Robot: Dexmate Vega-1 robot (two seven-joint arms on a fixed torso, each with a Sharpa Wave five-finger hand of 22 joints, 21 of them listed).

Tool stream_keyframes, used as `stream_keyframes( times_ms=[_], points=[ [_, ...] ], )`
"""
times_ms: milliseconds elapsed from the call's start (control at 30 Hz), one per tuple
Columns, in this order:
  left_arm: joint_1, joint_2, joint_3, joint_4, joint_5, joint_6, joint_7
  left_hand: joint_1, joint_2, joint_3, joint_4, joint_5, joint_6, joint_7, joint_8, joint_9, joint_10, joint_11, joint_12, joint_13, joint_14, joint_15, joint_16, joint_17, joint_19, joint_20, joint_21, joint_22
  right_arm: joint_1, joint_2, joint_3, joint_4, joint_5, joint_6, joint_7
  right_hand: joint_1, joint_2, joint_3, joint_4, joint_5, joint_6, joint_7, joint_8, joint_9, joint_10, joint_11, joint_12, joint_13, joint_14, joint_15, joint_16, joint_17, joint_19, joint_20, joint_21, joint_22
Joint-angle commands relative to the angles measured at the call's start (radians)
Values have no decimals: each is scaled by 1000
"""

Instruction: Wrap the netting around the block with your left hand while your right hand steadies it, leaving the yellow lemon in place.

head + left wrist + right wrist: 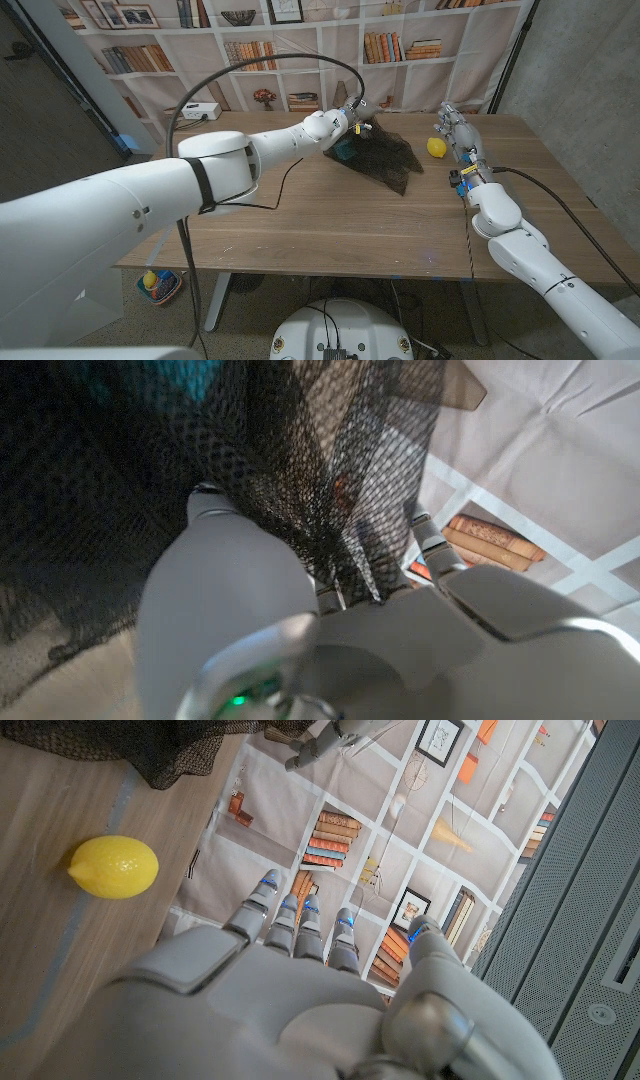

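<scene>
- Two arms of yours were over the wooden table [330, 225]; no brand or writing could be read on anything.
- Your right arm ran along the table's right side, and your right hand [458, 131] stood beside the yellow lemon [436, 146], fingers [300, 915] straight and held together, holding nothing and apart from the fruit.
- Your left arm stretched across from the near left to the far middle, where your left hand [343, 122] sat on top of the black netting [385, 155], its fingers [430, 545] gripping the mesh.
- You had the netting heaped over the teal block [345, 152], which showed just at the heap's left edge.
- Lemon and netting lay near each other, not touching.
- Behind the table hung a backdrop printed with bookshelves [300, 45].
</scene>
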Motion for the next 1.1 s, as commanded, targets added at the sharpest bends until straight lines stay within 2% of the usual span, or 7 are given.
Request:
stream_keyframes(
  times_ms=[33, 133, 267, 400, 600, 700, 1100],
  points=[
    [-16, -68, 173, 153, -2, 82, 55, -35, 0, -68, 10, 37, -216, 54, -9, -1, -239, 112, -3, -37, -198, 98, -1, -28, -90, 12, -53, 3, 21, -2, -1, 27, 7, 12, 24, 1, -6, 3, -5, 2, 0, 2, 3, 3, 8, -2, 0, 2, 5, 1, -2, 1, 10, 3, 2, 5],
    [-4, -64, 174, 152, 6, 120, 90, -46, 21, -97, 13, 61, -355, 82, -5, -1, -399, 173, 0, -64, -319, 146, 1, -45, -156, 11, -92, 5, 24, -2, -2, 28, 6, 11, 24, 1, -6, 3, -5, 2, 0, 2, 3, 3, 7, 0, 0, 2, 4, 1, -2, 1, 10, 3, 2, 5],
    [28, -59, 159, 150, 7, 228, 210, -52, 34, -106, 16, 70, -416, 90, -6, -1, -455, 188, 0, -75, -359, 158, 5, -48, -190, 12, -110, 6, 24, -3, -2, 27, 5, 11, 23, 1, -6, 3, -6, 2, 1, 3, 3, 3, 8, 0, 0, 2, 5, 1, -2, 1, 10, 3, 2, 5],
    [59, -60, 105, 144, -40, 330, 357, -23, 142, -72, 12, 80, -334, 35, 31, -2, -373, 117, 47, -103, -282, 93, 40, -62, -130, 7, -90, 10, 24, -5, -3, 22, 2, 6, 21, 2, -7, 3, -7, 2, 2, 4, 3, 3, 9, 1, 0, 2, 5, 2, -2, 1, 10, 3, 2, 5],
    [103, -35, -9, 81, -130, 420, 654, -51, 186, -72, 18, 55, -152, -53, 61, -6, -214, 26, 100, -147, -129, 12, 63, -82, -3, -36, -47, 2, 25, -9, -5, 13, -3, -4, 18, 2, -7, 4, -7, 2, 4, 4, 4, 3, 11, 0, 1, 1, 5, 2, -2, 1, 10, 4, 2, 5],
    [128, 88, -52, -153, -127, 466, 685, -34, 226, -30, 9, 30, -31, -83, 80, -7, -110, -32, 125, -175, -40, -25, 76, -87, 49, -56, -29, 0, 29, -7, -9, 13, -5, -6, 18, 2, -7, 4, -8, 2, 6, 4, 5, 3, 12, 1, 1, 1, 5, 3, -3, 1, 10, 4, 2, 5],
    [262, 314, -264, -637, -103, 482, 665, -34, 260, 115, 33, -46, 93, -77, 81, -7, 24, -30, 145, -213, 47, -37, 93, -78, 87, -67, -10, 5, 56, -1, -28, 21, -10, -12, 30, 5, -5, 6, -10, 3, 10, 6, 6, 3, 15, 4, 2, 1, 5, 4, -3, 0, 9, 6, 1, 5]
  ],
)
